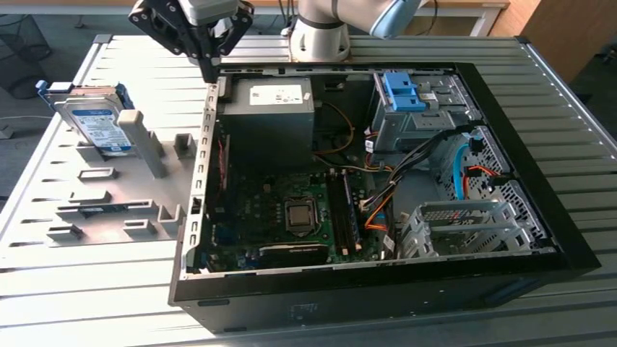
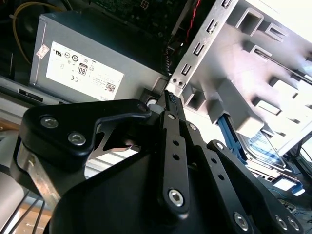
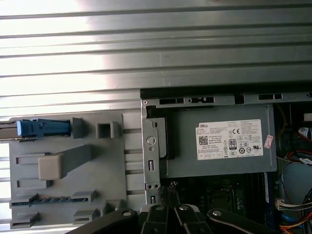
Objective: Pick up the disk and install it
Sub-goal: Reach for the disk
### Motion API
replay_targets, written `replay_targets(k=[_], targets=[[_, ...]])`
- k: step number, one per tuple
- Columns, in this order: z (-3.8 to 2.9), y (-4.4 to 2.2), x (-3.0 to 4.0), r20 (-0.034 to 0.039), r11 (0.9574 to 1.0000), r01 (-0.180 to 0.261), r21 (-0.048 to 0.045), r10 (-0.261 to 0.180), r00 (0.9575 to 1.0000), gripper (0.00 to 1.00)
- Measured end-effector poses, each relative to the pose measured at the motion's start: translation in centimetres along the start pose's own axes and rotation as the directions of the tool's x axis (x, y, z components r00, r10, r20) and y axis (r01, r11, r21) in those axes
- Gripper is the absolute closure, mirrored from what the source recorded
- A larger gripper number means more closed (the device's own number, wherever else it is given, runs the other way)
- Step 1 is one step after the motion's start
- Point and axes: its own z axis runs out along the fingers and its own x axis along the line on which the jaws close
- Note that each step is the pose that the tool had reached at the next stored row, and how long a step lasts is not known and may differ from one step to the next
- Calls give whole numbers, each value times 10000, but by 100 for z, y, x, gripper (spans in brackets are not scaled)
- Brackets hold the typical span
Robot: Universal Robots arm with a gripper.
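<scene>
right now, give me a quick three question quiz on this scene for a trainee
1. True or false: the silver-grey metal hard drive with a blue bracket stands in the grey plastic holder.
2. The black pincer holds: A the drive, B a cable, C nothing.
3. In the exterior view, on which side of the open black computer case is the drive?
Key: 1 true; 2 C; 3 left.

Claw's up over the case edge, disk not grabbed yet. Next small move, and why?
Probably shift the claw toward the exterior view's left, over the disk: it hangs empty and shut above the case wall, while the disk stands on edge in the grey holder.
</scene>
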Motion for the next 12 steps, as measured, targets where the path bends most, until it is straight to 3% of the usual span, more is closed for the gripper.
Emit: replay_targets(k=[12], targets=[[0, -4, 90, 0, 10000, 0, 0, 0, 10000, 89]])
